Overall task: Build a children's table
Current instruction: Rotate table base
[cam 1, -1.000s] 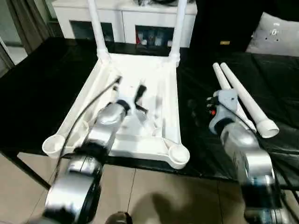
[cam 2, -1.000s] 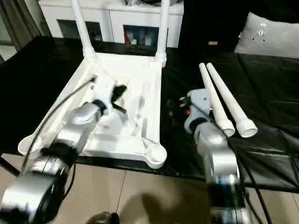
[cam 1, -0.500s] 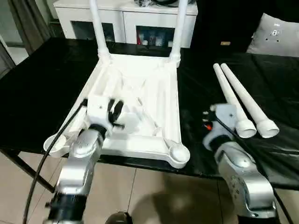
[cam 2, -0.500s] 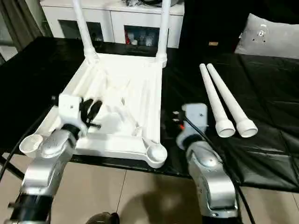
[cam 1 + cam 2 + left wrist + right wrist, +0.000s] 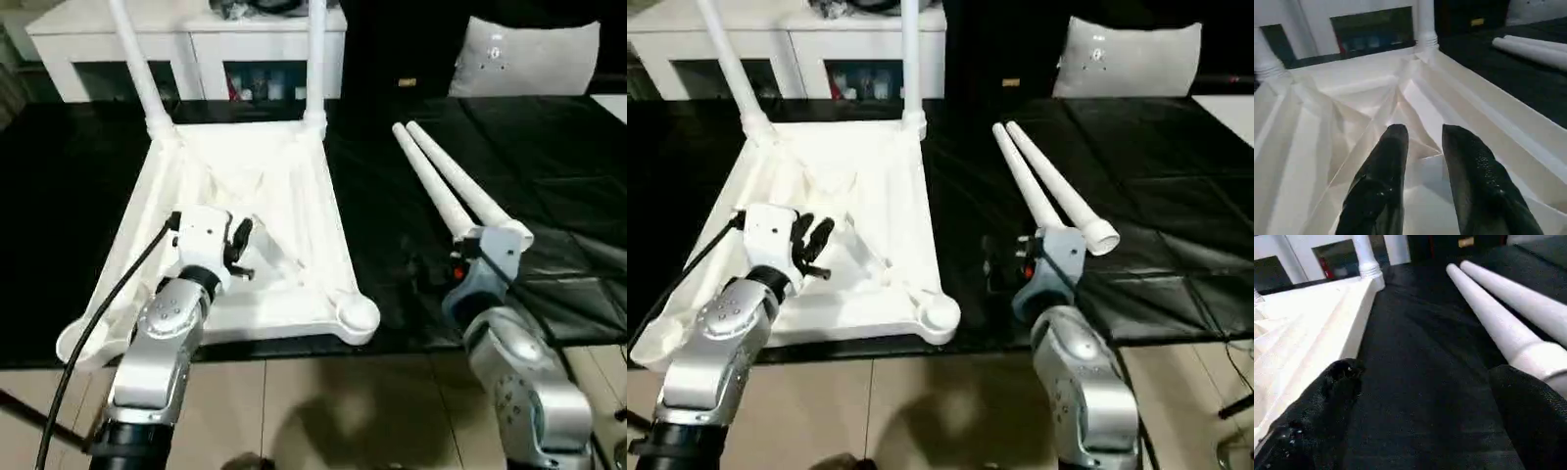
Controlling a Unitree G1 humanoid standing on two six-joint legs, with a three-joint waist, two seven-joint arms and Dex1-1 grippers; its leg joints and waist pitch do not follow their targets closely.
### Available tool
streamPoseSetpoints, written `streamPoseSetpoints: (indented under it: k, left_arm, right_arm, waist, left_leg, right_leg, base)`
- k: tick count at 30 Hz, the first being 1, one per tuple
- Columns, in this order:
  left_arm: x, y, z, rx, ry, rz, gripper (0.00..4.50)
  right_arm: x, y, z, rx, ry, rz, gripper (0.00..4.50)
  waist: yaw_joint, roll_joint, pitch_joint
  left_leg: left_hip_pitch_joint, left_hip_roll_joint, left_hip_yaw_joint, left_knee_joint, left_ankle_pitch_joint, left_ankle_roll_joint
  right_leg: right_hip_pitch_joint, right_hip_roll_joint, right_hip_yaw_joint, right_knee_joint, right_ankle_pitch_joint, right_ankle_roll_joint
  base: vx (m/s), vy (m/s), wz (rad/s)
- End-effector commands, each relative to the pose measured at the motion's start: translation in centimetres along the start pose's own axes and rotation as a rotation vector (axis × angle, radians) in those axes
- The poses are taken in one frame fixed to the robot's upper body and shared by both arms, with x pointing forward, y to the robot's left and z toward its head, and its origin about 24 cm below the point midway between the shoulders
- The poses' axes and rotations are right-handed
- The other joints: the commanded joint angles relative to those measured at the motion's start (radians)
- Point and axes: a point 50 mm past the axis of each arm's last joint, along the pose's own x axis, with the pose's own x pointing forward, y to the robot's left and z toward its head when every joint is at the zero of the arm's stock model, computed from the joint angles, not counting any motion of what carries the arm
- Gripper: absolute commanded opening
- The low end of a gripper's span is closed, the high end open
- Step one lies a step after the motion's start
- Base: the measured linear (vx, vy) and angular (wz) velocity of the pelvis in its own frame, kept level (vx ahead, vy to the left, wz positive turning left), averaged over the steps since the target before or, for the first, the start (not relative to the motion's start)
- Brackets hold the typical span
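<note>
Landmark: the inverted table top (image 5: 245,225), lying ribbed side up on the black work surface (image 5: 549,166).

Nearest the camera, two silver forearms reach in over the work surface's near edge. The left gripper (image 5: 1422,142) hangs over the near half of the table top's ribbed underside, between the two near corner sockets. Its two black fingers (image 5: 1386,166) stand a narrow gap apart with nothing between them; no contact with the ribs can be made out. A black cable (image 5: 108,304) runs from that wrist back along the arm.

The right gripper (image 5: 1420,382) sits over the black surface just to the right of the table top, beside its near right corner socket (image 5: 358,315). Its fingers (image 5: 1327,396) are spread wide, empty, with bare black surface showing in the gap.

Two loose legs (image 5: 446,181) lie side by side on the black surface to the right of the table top, touching or nearly so along their length. Their wide ends point toward the camera and lie just beside the right gripper.

At the table top's far edge, two fitted legs stand upright in the far corner sockets: one at far left (image 5: 137,69), one at far right (image 5: 314,59).

Beyond the table top stands a long white cabinet (image 5: 196,49) with glass-fronted openings. To the far right of it, a pale cushion (image 5: 529,54).
</note>
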Motion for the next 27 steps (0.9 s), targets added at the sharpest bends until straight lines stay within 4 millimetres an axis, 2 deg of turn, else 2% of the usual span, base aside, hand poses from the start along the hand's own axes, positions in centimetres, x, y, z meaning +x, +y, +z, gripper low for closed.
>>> streamPoseSetpoints:
  k: [1,2,3,4,5,6,7,8,10,12,17,20,21,22,23,26,27]
  left_arm:
    - [-0.2,-0.3,0.4,0.014,-0.007,-0.013,1.36]
    - [-0.5,-0.2,0.3,0.018,-0.006,-0.009,1.36]
    - [-0.6,-0.2,0.3,0.019,-0.009,-0.004,1.36]
    - [-0.6,-0.2,0.3,0.017,-0.010,-0.002,1.36]
    - [-0.8,-0.2,0.2,0.012,-0.011,0.004,1.36]
    - [-0.8,-0.1,0.2,0.010,-0.010,0.008,1.36]
    - [-0.8,-0.1,0.2,0.011,-0.012,0.010,1.55]
    - [-0.9,0.0,0.1,0.020,-0.006,0.016,1.67]
    - [-0.9,0.2,0.0,0.033,0.004,0.033,1.85]
    - [-0.9,0.2,0.0,0.018,0.004,0.033,2.00]
    - [-1.0,0.2,0.0,0.026,0.008,0.036,2.54]
    - [-1.2,0.3,-0.3,0.021,0.021,0.044,2.54]
    - [-1.3,0.3,-0.5,0.020,0.024,0.046,2.54]
    - [-1.5,0.4,-0.6,0.022,0.029,0.047,2.54]
    - [-1.6,0.4,-0.7,0.024,0.033,0.047,2.54]
    - [-1.7,0.3,-0.8,0.025,0.035,0.047,2.54]
    - [-1.7,0.3,-0.8,0.024,0.034,0.048,2.54]
  right_arm:
    - [-0.2,0.3,0.4,-0.029,-0.006,0.042,4.50]
    - [-0.2,0.4,0.2,-0.064,-0.002,0.051,4.50]
    - [-0.1,0.4,0.1,-0.076,0.004,0.048,4.50]
    - [-0.1,0.4,0.0,-0.083,0.007,0.048,4.50]
    - [0.0,0.3,-0.1,-0.113,0.016,0.046,4.50]
    - [0.0,0.3,-0.1,-0.122,0.016,0.048,4.50]
    - [0.1,0.3,0.0,-0.129,0.007,0.048,4.50]
    - [0.1,0.2,-0.1,-0.118,0.009,0.042,4.50]
    - [0.1,0.1,-0.3,-0.102,0.030,0.029,4.50]
    - [0.1,-0.1,-0.4,-0.117,0.033,0.016,4.50]
    - [0.1,-0.2,-0.3,-0.097,0.019,0.013,4.50]
    - [0.1,0.0,0.1,-0.071,-0.001,0.030,4.50]
    - [0.0,0.2,0.1,-0.079,-0.001,0.049,4.50]
    - [-0.1,0.4,0.1,-0.088,-0.001,0.076,4.50]
    - [-0.3,0.5,0.1,-0.090,-0.005,0.097,4.50]
    - [-0.4,0.5,0.0,-0.095,0.002,0.092,4.50]
    - [-0.2,0.2,-0.2,-0.099,0.022,0.066,4.50]
  waist:
    - [0.008,-0.016,-0.047]
    - [0.013,-0.018,-0.051]
    - [0.015,-0.015,-0.052]
    - [0.012,-0.010,-0.051]
    - [0.007,-0.011,-0.052]
    - [0.005,-0.009,-0.053]
    - [0.003,-0.008,-0.052]
    - [0.001,-0.012,-0.052]
    - [0.002,-0.007,-0.052]
    - [0.003,-0.007,-0.054]
    - [0.011,-0.008,-0.060]
    - [0.013,-0.009,-0.063]
    - [0.014,-0.017,-0.063]
    - [0.016,-0.013,-0.064]
    - [0.015,-0.018,-0.062]
    - [0.016,-0.015,-0.061]
    - [0.015,-0.021,-0.057]
  left_leg:
    - [0.031,0.021,-0.044,-0.062,-0.427,-0.052]
    - [0.022,0.028,-0.053,-0.067,-0.348,-0.043]
    - [0.021,0.031,-0.055,-0.073,-0.333,-0.044]
    - [0.020,0.033,-0.056,-0.084,-0.339,-0.051]
    - [0.021,0.036,-0.059,-0.091,-0.362,-0.061]
    - [0.021,0.038,-0.060,-0.094,-0.372,-0.065]
    - [0.024,0.038,-0.060,-0.096,-0.398,-0.067]
    - [0.029,0.039,-0.059,-0.096,-0.415,-0.067]
    - [0.030,0.042,-0.061,-0.098,-0.424,-0.067]
    - [0.033,0.042,-0.060,-0.098,-0.428,-0.070]
    - [0.028,0.042,-0.054,-0.096,-0.358,-0.051]
    - [0.024,0.041,-0.052,-0.092,-0.314,-0.037]
    - [0.022,0.042,-0.050,-0.090,-0.285,-0.025]
    - [0.023,0.042,-0.048,-0.088,-0.260,-0.015]
    - [0.021,0.043,-0.048,-0.088,-0.246,-0.006]
    - [0.026,0.044,-0.046,-0.087,-0.253,-0.002]
    - [0.025,0.044,-0.046,-0.089,-0.264,-0.003]
  right_leg:
    - [-0.002,-0.090,0.037,-0.133,-0.710,-0.002]
    - [0.005,-0.088,0.035,-0.131,-0.750,0.016]
    - [0.006,-0.082,0.032,-0.129,-0.731,0.014]
    - [0.003,-0.065,0.023,-0.122,-0.676,0.004]
    - [0.005,-0.055,0.016,-0.113,-0.626,-0.007]
    - [0.005,-0.052,0.015,-0.110,-0.601,-0.015]
    - [0.003,-0.049,0.013,-0.107,-0.575,-0.024]
    - [-0.001,-0.048,0.015,-0.107,-0.555,-0.033]
    - [0.000,-0.047,0.017,-0.102,-0.516,-0.048]
    - [0.001,-0.046,0.019,-0.097,-0.477,-0.055]
    - [0.010,-0.047,0.025,-0.081,-0.316,-0.093]
    - [0.017,-0.049,0.026,-0.074,-0.258,-0.110]
    - [0.020,-0.050,0.025,-0.070,-0.227,-0.118]
    - [0.021,-0.050,0.025,-0.068,-0.199,-0.126]
    - [0.025,-0.050,0.024,-0.066,-0.189,-0.131]
    - [0.021,-0.049,0.024,-0.070,-0.208,-0.135]
    - [0.021,-0.050,0.024,-0.072,-0.234,-0.133]
  base:
    - [-0.007,-0.094,-0.02]
    - [0.011,-0.078,-0.06]
    - [0.006,-0.051,-0.06]
    - [0.006,-0.051,-0.06]
    - [0.000,0.000,0.00]
    - [0.000,0.000,0.00]
    - [0.000,0.000,0.00]
    - [0.000,0.000,0.00]
    - [0.000,0.000,0.00]
    - [0.000,0.000,0.00]
    - [0.000,0.000,0.00]
    - [0.000,0.000,0.00]
    - [0.000,0.000,0.00]
    - [0.000,0.000,0.00]
    - [0.000,0.000,0.00]
    - [0.000,0.000,0.00]
    - [0.000,0.000,0.00]
